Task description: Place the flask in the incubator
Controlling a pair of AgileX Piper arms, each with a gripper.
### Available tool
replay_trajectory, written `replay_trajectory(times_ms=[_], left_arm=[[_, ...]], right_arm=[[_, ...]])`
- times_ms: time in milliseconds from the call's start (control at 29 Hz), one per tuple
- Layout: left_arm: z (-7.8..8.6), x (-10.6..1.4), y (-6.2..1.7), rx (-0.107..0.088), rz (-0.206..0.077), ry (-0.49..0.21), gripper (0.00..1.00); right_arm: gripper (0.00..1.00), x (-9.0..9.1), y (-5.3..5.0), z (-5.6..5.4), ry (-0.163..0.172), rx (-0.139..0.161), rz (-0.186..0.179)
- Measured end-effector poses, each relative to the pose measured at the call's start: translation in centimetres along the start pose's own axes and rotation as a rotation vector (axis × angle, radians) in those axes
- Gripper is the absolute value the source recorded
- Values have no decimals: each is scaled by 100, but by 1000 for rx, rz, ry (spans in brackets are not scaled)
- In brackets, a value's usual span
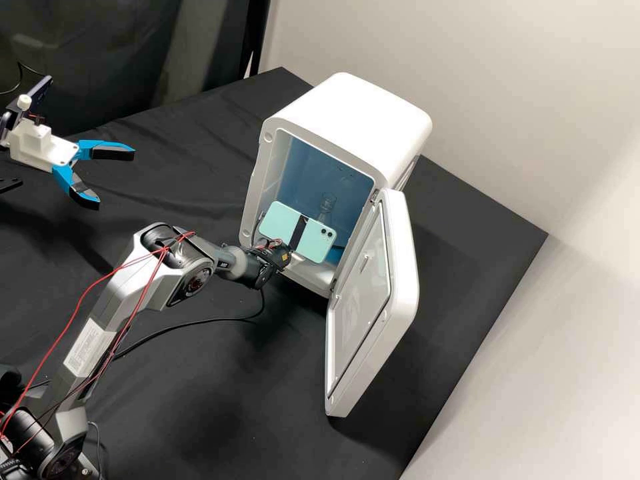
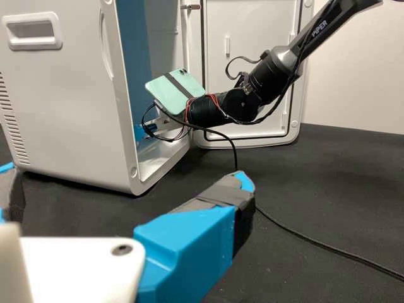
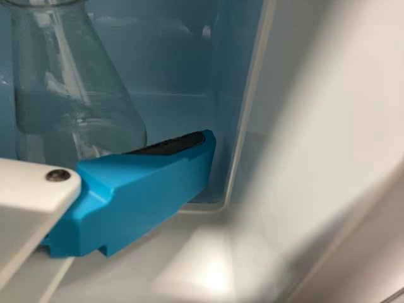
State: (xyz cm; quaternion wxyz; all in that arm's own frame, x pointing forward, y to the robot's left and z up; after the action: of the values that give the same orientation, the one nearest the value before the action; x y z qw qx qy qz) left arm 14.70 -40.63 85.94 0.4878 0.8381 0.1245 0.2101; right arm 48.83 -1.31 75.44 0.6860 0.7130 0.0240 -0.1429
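Right claw (image 3: 146, 169) is inside the open incubator (image 1: 353, 120) mid-frame, beside the upright flask (image 3: 69, 82); it's open, empty. Left claw (image 1: 110, 177) spread wide, empty, upper left

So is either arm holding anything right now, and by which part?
Left gripper: jaws open, empty. Right gripper is inside the incubator, beside the flask at its wide lower body; it is open and grips nothing.

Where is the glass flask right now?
The flask is inside the blue chamber of the white incubator, beside its open door, in the high view's middle.
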Motion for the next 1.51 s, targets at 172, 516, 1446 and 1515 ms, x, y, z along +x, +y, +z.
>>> replay_trajectory(times_ms=[172, 516, 1446, 1515], left_arm=[[0, 0, 0, 0, 0, 0, 100], [0, 0, 0, 0, 0, 0, 100], [15, -1, -4, 1, -2, -10, 100], [18, -2, -5, 2, -3, -12, 100]], right_arm=[[100, 0, 0, 0, 0, 0, 0], [100, -148, -35, 28, 7, 1, 3], [100, -474, 50, 51, 41, -14, 56], [100, -484, 66, 43, 43, -14, 59]])
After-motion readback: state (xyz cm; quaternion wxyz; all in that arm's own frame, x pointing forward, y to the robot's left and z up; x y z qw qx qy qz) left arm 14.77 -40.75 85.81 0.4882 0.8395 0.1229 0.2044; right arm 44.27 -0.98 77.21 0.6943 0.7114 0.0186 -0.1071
